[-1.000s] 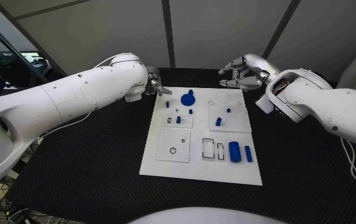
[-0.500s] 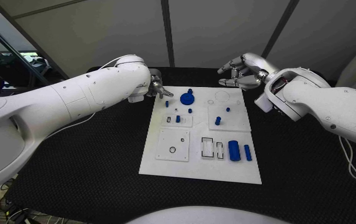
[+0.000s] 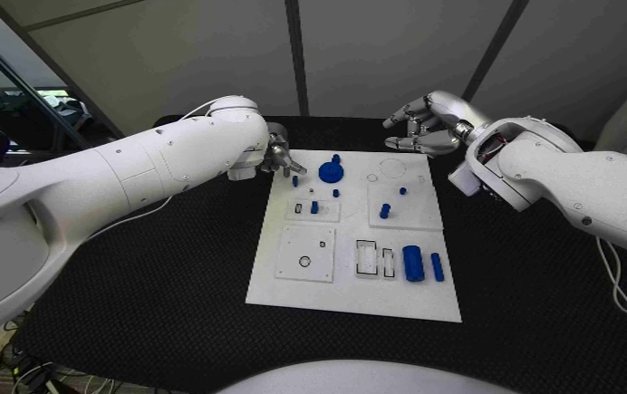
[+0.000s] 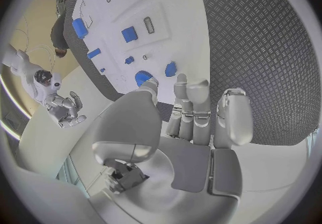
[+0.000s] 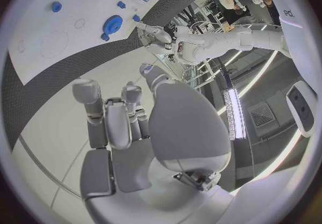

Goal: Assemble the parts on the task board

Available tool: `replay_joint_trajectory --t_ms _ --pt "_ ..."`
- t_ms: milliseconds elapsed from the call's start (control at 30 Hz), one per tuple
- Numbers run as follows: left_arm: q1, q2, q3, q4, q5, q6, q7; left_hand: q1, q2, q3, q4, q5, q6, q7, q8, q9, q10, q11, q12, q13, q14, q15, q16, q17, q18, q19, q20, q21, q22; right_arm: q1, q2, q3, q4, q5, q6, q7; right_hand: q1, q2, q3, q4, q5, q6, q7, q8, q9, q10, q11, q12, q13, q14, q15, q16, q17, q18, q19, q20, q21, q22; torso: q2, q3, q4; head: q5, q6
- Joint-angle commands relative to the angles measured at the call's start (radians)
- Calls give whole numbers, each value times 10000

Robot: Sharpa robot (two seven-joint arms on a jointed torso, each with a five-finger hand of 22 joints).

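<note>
Hovering at the far left corner of the task board [image 3: 351,299], our left hand [image 3: 277,158] keeps its fingers [image 4: 193,95] loosely apart and holds nothing; the blue gear [image 3: 331,174] lies just beside its fingertips, not touching them. We see that gear as a round toothed disc with a short post standing by it, near the board's far edge. Small blue pegs [image 3: 313,208] stand in the raised white blocks at mid-board, and a thick blue cylinder [image 3: 413,265] lies beside a thinner blue bar [image 3: 437,269] toward the near right. Our right hand [image 3: 426,129] hangs off the board's far right corner, above the black table [image 3: 157,276], fingers spread and empty, well apart from every part.
</note>
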Motion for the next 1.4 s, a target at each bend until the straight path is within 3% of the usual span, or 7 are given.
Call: replay_joint_trajectory --t_ms 33,1400 --pt "-2 24 -11 -15 61 375 13 187 40 -76 -25 -28 59 -13 49 -31 29 -32 57 -17 44 -5 58 11 126 45 -3 49 111 20 9 6 2 -21 66 62 -109 -2 12 81 42 37 -39 66 -13 -52 -34 -42 -10 330 -74 -65 -1 139 0 -41 -34 -9 7 1 -10 -21 0" --pt "-125 279 -26 -330 188 334 49 1358 689 152 -310 11 130 -67 30 -303 53 -88 59 -123 67 -48 100 31 113 79 -49 57 203 20 27 7 22 -21 81 49 -104 4 24 82 55 39 -41 74 -13 -58 -37 -48 -22 329 -75 -76 -12 142 -7 -42 -48 -27 1 -1 1 -100 -141"
